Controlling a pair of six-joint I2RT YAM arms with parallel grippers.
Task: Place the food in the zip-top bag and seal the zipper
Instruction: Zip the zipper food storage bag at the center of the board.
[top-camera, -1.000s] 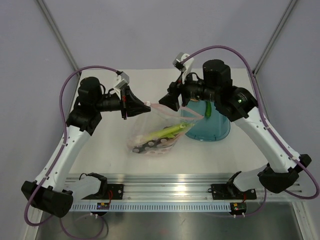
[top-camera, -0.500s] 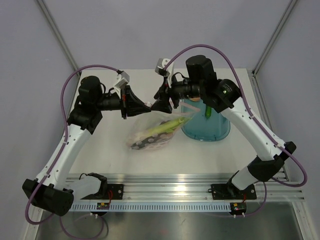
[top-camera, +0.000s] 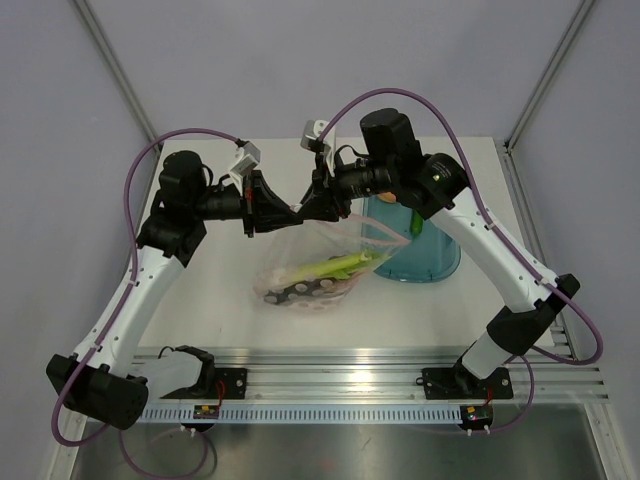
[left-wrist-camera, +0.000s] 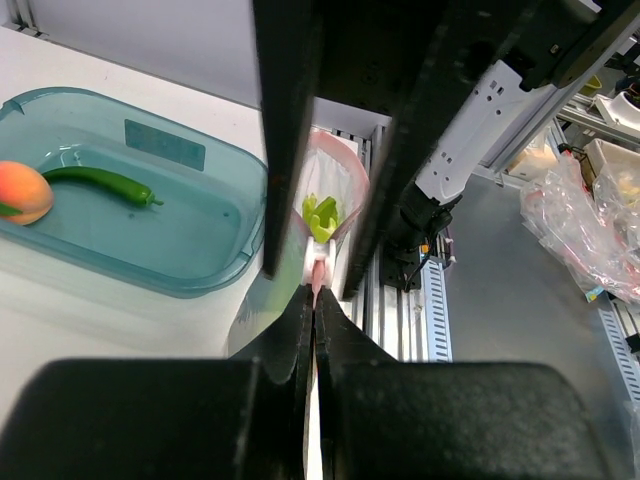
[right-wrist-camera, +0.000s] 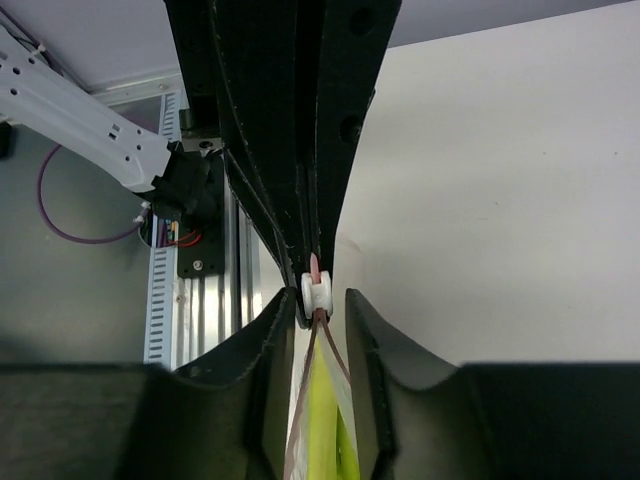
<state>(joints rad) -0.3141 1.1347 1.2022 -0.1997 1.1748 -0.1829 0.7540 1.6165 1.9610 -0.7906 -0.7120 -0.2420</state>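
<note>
The zip-top bag (top-camera: 310, 265) is held up over the desk (top-camera: 200, 290) by its zipper (left-wrist-camera: 318, 275), with light green stalks (top-camera: 340, 265) inside. Its zipper edge is pinched by the closed left end effector (top-camera: 294, 212). The white slider (right-wrist-camera: 318, 293) is straddled by the right end effector (right-wrist-camera: 321, 302), jaws narrowly apart. A dark green chili (left-wrist-camera: 100, 183) and peach (left-wrist-camera: 22, 192) are seen in the teal tray (top-camera: 440, 262) nearby.
</note>
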